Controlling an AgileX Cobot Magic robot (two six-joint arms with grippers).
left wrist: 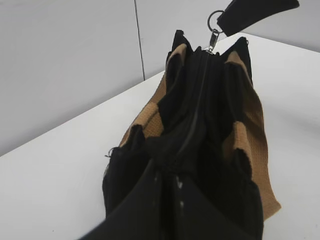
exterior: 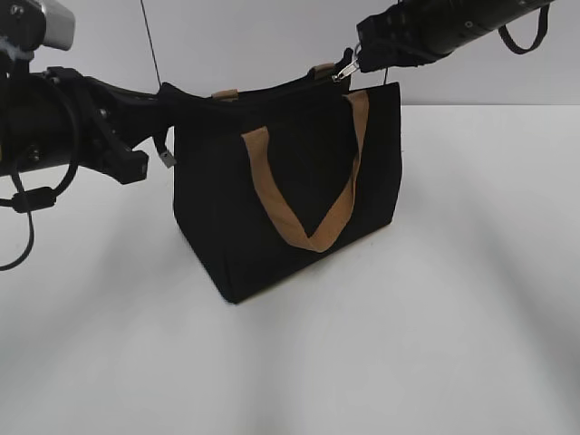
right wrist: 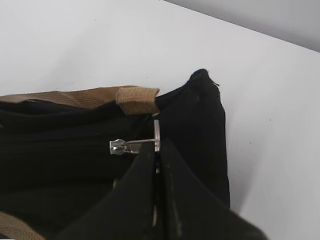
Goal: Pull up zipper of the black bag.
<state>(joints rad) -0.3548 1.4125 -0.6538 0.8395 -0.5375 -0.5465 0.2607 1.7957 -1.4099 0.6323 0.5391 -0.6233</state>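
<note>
While the black bag point(exterior: 290, 199) was pinched at one end by the left gripper point(left wrist: 167, 182), the zipper point(right wrist: 135, 145) was held between the closed right gripper point(right wrist: 157, 152) fingers, so letting go seemed needed next.

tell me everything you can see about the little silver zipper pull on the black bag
The small silver metal zipper pull has a slim tab and a round ring. It sits at the far right end of the boxy black fabric tote bag's top track, which looks closed behind it. The right gripper is pinched on its ring; the left gripper clamps the opposite end.
</note>
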